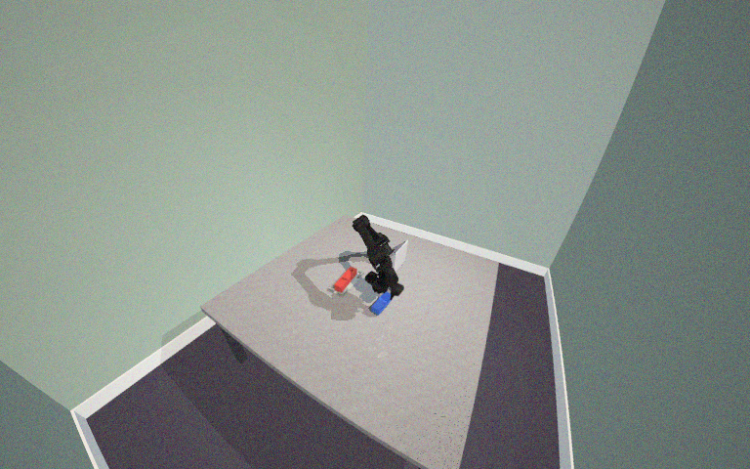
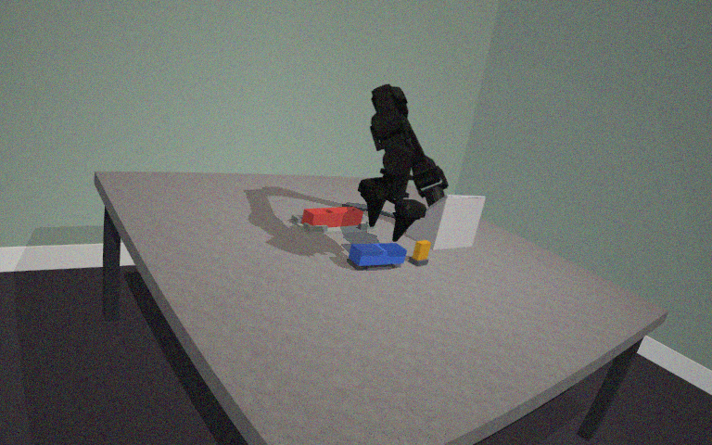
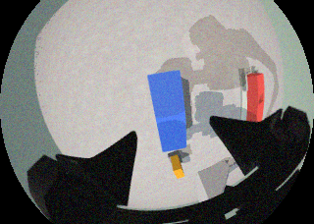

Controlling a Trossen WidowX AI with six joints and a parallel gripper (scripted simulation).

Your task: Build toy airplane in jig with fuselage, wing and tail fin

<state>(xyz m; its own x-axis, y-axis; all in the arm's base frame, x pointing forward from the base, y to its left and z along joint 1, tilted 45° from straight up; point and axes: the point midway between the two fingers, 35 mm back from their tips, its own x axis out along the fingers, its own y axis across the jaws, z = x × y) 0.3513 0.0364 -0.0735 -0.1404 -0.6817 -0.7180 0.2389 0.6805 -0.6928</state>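
The red fuselage (image 1: 345, 279) (image 2: 331, 217) (image 3: 255, 96) sits level in the grey cradle (image 2: 315, 228) (image 3: 242, 79), its sockets facing up. The blue wing (image 1: 380, 304) (image 2: 376, 254) (image 3: 169, 103) lies level on a low dark support, apart from the fuselage. The small orange tail fin (image 2: 422, 250) (image 3: 177, 166) stands upright on its own dark base beside one end of the wing. The arm hides the fin in the top view. My gripper (image 2: 383, 232) (image 3: 175, 128) is open and empty above the wing, fingertips on either side of it in the wrist view.
A pale upright panel (image 1: 400, 254) (image 2: 459, 222) stands beside the arm's base, behind the tail fin. The arm's shadow falls around the cradle. The table's edges (image 2: 564, 374) lie well away from the parts.
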